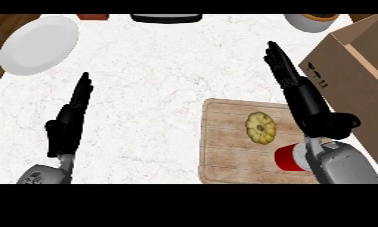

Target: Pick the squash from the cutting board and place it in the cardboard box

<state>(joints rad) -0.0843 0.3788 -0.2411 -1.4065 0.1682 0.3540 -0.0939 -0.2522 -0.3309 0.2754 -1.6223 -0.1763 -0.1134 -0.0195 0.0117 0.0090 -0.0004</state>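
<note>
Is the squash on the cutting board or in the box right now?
On the cutting board: the squash lies there untouched; the right hand is open beside it.

The cardboard box [347, 66] ran past the frame's right edge, with only one corner and a flap showing. Along the top, a dark object [166, 18], a reddish-brown thing [93, 16] and a pale bowl [314, 22] were cut off; the first two could not be identified. At lower right, the right forearm [336, 163] hid part of a red cylinder [286, 157] on the cutting board [225, 141].
</note>
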